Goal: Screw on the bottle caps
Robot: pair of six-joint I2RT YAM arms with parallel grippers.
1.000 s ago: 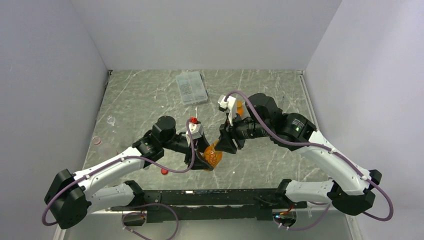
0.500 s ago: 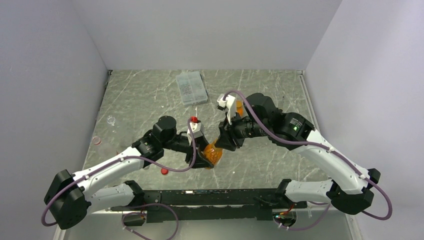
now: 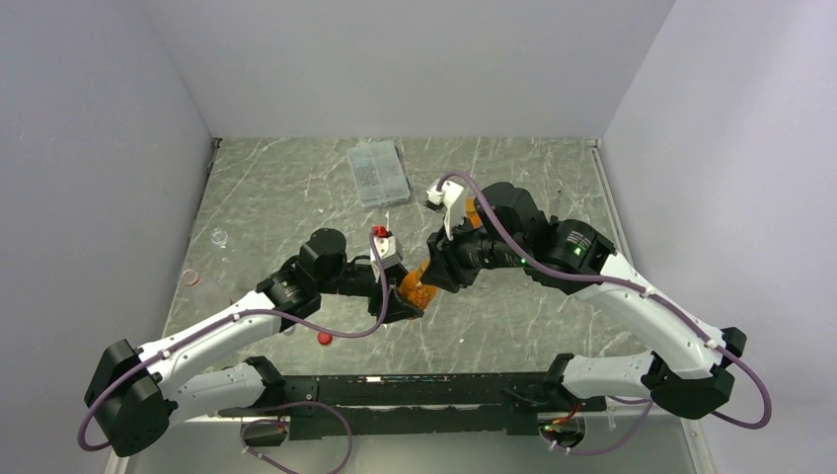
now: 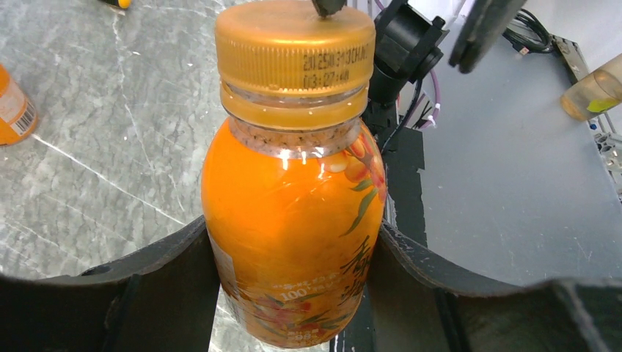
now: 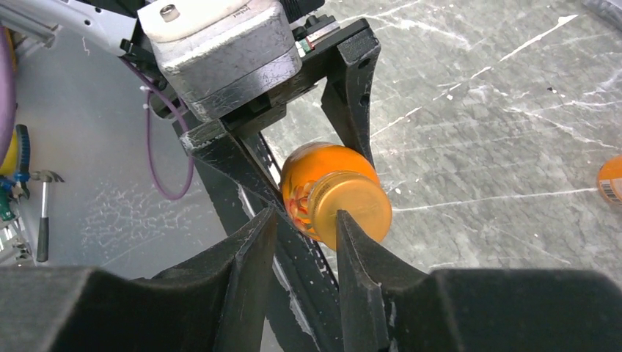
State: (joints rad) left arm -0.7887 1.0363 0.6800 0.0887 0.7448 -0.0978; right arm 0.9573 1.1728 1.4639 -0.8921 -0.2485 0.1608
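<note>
— Bottle cap, the orange ribbed round plastic one point(image 4: 295, 44): where is it?

— Let me work down to it. The grey marbled bench point(image 3: 296, 188) carries a flat clear plastic compartment box point(image 3: 378, 173) near its far edge. Over the middle of the bench, my left gripper point(image 3: 410, 296) holds a squat orange see-through plastic bottle point(image 4: 293, 242) by its body. The bottle is tilted, with its neck toward my right arm point(image 3: 612, 286). The cap sits on that neck, a printed date code on its side.

— How wide is the left gripper?

— Partly open, with one finger on each flank of the bottle.

— And the right one?

— My right gripper point(image 5: 308, 216) is at the cap end. Its jaws stand almost together, leaving a narrow slot with nothing in it. One finger crosses the cap's rim; whether it presses there I cannot tell.

— Anything smaller?

— A second orange bottle point(image 4: 13, 110) stands on the bench well apart, only partly in view. A small red round plastic cap point(image 3: 324, 339) lies on the bench just beside my left arm point(image 3: 227, 326).
</note>
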